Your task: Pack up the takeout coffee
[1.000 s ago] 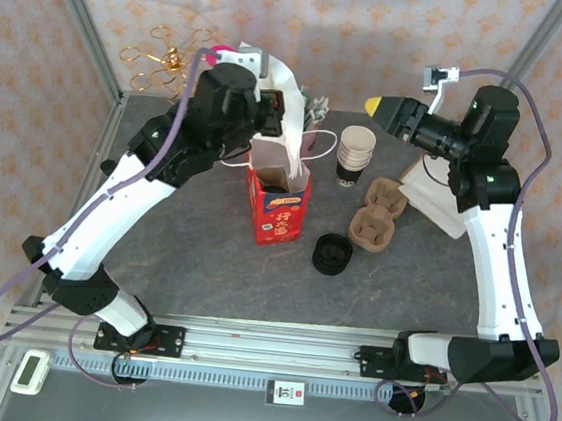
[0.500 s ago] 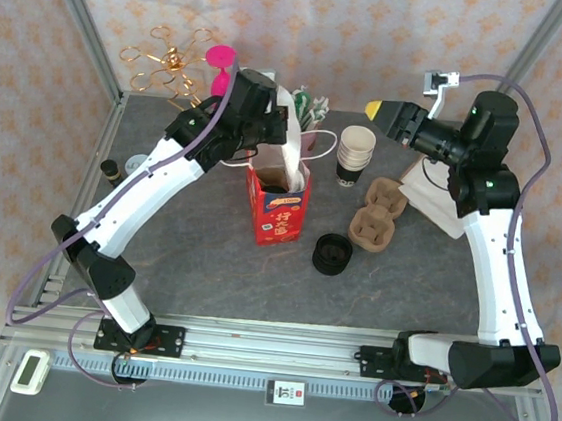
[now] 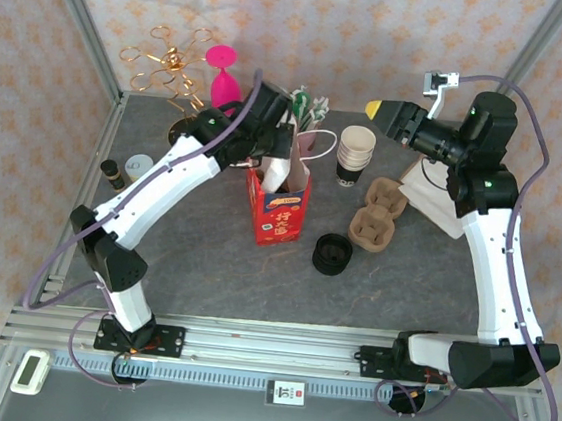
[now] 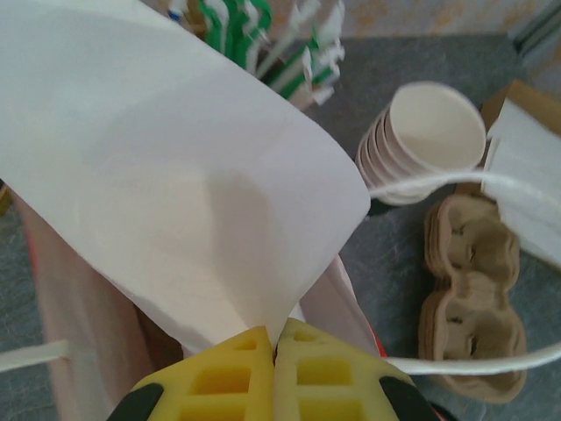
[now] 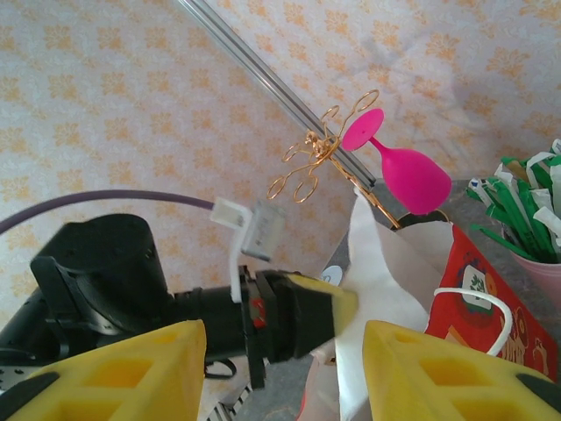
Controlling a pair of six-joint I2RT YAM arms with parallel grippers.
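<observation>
Coming down since a second ago, the left arm has brought the left claw [image 4: 273, 338] over the red paper bag [image 3: 282, 216]. Its yellow fingers are pressed together on a white paper sheet, held upright. That sheet covers the bag mouth just below the claw, so I cannot tell whether the takeout coffee, whose dark lid showed there earlier, sits inside. Right of the claw stand stacked cups [image 4: 429, 140] and a pulp carrier [image 4: 469, 289]. The right claw [image 5: 279, 373] hangs well apart, fingers spread, empty
</observation>
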